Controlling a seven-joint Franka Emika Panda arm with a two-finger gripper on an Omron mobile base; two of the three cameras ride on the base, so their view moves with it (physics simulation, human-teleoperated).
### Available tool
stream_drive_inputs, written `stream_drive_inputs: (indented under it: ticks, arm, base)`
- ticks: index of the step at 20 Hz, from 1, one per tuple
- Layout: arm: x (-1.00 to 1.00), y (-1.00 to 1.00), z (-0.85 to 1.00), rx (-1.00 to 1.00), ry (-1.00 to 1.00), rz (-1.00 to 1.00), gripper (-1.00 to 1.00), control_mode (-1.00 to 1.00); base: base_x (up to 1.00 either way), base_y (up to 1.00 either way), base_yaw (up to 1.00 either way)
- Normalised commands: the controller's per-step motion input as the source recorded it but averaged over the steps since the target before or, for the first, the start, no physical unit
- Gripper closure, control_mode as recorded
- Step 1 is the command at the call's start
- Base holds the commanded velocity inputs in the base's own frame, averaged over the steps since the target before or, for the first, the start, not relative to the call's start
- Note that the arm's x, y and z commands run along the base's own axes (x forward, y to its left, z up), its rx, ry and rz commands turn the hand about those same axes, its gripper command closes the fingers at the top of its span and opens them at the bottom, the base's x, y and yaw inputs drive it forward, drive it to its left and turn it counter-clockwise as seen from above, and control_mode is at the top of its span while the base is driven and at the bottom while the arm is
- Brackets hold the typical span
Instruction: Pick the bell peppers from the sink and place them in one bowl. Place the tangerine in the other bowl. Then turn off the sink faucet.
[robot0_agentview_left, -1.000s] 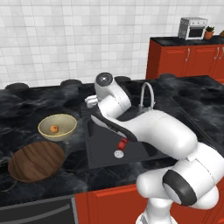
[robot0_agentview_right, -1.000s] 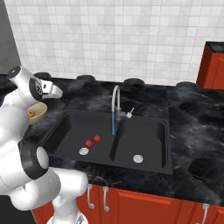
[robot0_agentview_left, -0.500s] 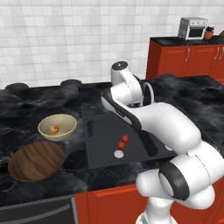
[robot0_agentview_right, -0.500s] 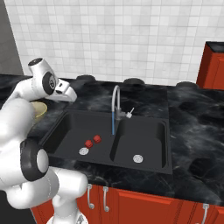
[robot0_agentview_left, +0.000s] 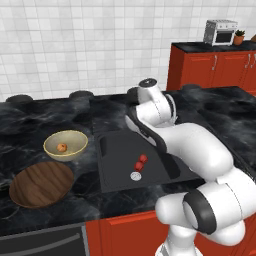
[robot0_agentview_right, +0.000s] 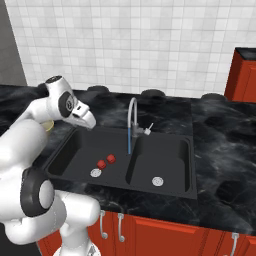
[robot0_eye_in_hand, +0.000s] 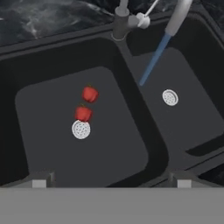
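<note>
The sink (robot0_eye_in_hand: 52, 131) holds both bell peppers (robot0_eye_in_hand: 86, 104) near its middle, one touching the drain (robot0_eye_in_hand: 81, 130), the other just beside it. They look small, light, firm and glossy, likely slippery when wet; gripping across the widest lumpy body seems safest. The gripper (robot0_eye_in_hand: 111, 181) hovers above, fingers spread wide, empty.

Bright red bell peppers (robot0_eye_in_hand: 86, 104), dark grey sink (robot0_eye_in_hand: 105, 166), orange tangerine (robot0_agentview_left: 61, 147), cream-yellow bowl (robot0_agentview_left: 52, 141), brown wood-grain bowl (robot0_agentview_left: 41, 183)

No legible text or labels anywhere
</note>
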Motion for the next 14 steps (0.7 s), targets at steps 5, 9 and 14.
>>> stream_drive_inputs:
  ticks: [5, 9, 14]
  arm:
    - [-0.04, -0.23, -0.40, 0.11, 0.00, -0.04, -1.00, -1.00]
    - [0.01, -0.01, -0.37, 0.09, 0.00, 0.00, -1.00, -1.00]
    - [0.00, 0.00, -0.42, 0.06, 0.00, 0.00, -1.00, -1.00]
  base:
    - [0.00, 0.00, 0.00]
    - [0.00, 0.00, 0.00]
    - [0.00, 0.00, 0.00]
